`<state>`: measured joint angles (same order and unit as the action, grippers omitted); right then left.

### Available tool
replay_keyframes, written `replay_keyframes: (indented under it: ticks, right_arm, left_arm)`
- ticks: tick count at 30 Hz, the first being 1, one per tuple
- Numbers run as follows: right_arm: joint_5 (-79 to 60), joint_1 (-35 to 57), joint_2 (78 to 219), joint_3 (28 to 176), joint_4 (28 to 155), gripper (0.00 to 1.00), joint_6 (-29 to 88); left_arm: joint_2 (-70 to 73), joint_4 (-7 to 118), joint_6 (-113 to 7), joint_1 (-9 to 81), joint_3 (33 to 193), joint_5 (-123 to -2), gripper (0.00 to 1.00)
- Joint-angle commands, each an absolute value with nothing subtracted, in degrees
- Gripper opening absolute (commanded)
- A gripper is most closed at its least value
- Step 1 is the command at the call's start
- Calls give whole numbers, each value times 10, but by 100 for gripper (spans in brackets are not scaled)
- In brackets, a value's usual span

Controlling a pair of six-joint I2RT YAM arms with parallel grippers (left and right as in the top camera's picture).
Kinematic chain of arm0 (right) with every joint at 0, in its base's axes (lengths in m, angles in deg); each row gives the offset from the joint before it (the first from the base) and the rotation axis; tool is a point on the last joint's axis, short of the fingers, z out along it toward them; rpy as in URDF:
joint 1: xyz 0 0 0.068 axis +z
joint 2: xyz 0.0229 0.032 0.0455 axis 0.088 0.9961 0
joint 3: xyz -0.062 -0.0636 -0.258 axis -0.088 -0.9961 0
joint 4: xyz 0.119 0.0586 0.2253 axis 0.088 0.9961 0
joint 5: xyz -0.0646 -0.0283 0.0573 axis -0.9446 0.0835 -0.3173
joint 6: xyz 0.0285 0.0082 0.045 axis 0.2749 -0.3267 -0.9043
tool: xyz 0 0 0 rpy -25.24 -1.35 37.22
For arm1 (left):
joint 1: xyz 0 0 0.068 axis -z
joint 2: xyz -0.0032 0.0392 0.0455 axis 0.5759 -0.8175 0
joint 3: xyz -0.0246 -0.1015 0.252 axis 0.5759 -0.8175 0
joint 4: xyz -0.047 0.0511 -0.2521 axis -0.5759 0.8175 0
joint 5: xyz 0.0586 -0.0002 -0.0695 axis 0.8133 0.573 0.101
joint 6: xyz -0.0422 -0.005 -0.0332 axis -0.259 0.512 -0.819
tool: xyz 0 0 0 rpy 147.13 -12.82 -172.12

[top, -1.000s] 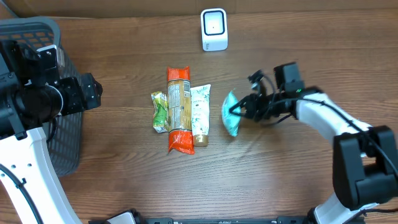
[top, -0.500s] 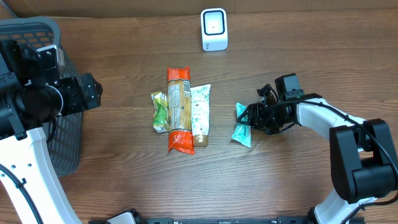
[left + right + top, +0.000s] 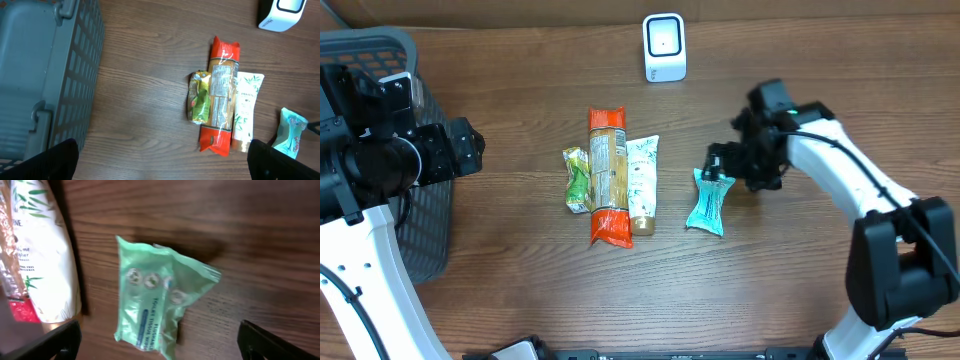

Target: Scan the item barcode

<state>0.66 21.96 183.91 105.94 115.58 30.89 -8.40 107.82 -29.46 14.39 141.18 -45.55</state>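
Observation:
The white barcode scanner [image 3: 664, 47] stands at the back of the table. A teal wipes packet [image 3: 706, 203] lies flat on the wood, right of a row of items: a green pouch [image 3: 577, 180], an orange-ended packet [image 3: 607, 176] and a white tube [image 3: 642, 184]. My right gripper [image 3: 735, 165] hovers just above the wipes packet's upper end, open, with nothing in it. In the right wrist view the wipes packet [image 3: 155, 300] lies between the spread fingers of the right gripper [image 3: 160, 347], untouched. My left gripper [image 3: 470, 148] is open and empty beside the basket.
A grey plastic basket [image 3: 380, 60] fills the left edge of the table, and the left wrist view shows its slatted wall [image 3: 50, 75]. In that view the scanner [image 3: 281, 15] sits at the top right. Bare wood lies between the basket and the items.
The right gripper opened and let go of the wipes packet, which went from tilted in the jaws to flat on the table. The right arm drew back slightly. The left arm stayed still.

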Motion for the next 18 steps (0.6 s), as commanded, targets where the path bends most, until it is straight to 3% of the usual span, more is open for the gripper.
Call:
replay_keyframes:
  ticks: [1,7,8,9,10,11,18]
  right_arm:
    - [-131,301,1823,1087,1163,100,254]
    - [-213,404,1833,1073,1111,98,177]
    - [-215,413,1834,1071,1103,60,187]
    - [-223,420,1838,1068,1097,42,194]
    - [-241,424,1842,1068,1097,43,193]
    - [-269,426,1852,1068,1098,57,193]
    - [-306,425,1909,1068,1102,59,183]
  left_arm:
    - [-86,1079,-284,142,1416,-462,100]
    - [-86,1079,-284,142,1416,-462,100]
    - [-86,1079,-284,142,1416,-462,100]
    - [-86,1079,-284,142,1416,-462,99]
    - [-86,1079,-284,142,1416,-462,100]
    - [-86,1079,-284,142,1416,-462,100]
    - [-86,1079,-284,142,1416,-462,99]
